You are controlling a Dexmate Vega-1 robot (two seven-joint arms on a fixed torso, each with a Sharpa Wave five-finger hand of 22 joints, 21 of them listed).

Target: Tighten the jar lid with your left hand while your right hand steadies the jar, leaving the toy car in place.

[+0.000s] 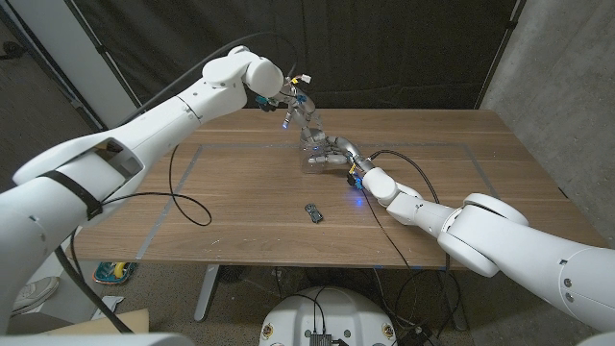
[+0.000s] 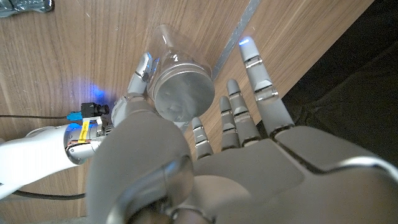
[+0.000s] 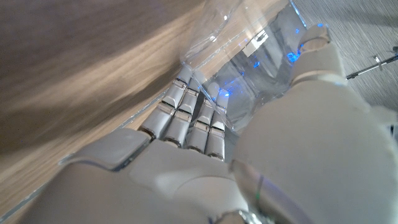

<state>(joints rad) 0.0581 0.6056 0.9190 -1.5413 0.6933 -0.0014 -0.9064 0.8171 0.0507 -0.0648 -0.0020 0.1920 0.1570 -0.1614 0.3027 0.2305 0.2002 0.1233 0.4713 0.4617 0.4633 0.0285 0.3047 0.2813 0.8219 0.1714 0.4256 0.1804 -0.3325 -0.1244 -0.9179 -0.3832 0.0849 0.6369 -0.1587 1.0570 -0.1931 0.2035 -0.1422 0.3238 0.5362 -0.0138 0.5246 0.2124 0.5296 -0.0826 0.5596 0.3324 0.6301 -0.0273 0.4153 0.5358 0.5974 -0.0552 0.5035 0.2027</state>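
Note:
A clear glass jar [image 1: 313,137] with a silver metal lid [image 2: 183,94] stands at the middle of the table's far half. My right hand [image 1: 344,154] grips the jar's side from the right, its fingers [image 3: 186,124] wrapped around the glass [image 3: 249,62]. My left hand [image 1: 291,104] hovers just above and behind the lid. Its fingers [image 2: 261,81] are spread and hold nothing, and none of them visibly touches the lid. The small dark toy car [image 1: 313,212] sits on the table nearer to me than the jar, apart from both hands. The toy car [image 2: 25,5] also appears in the left wrist view.
A black cable [image 1: 187,207] loops over the table's left half, and another cable [image 1: 423,163] runs by my right forearm. Pale tape lines [image 1: 192,159] mark a rectangle on the wooden table [image 1: 480,192]. A dark curtain hangs behind the far edge.

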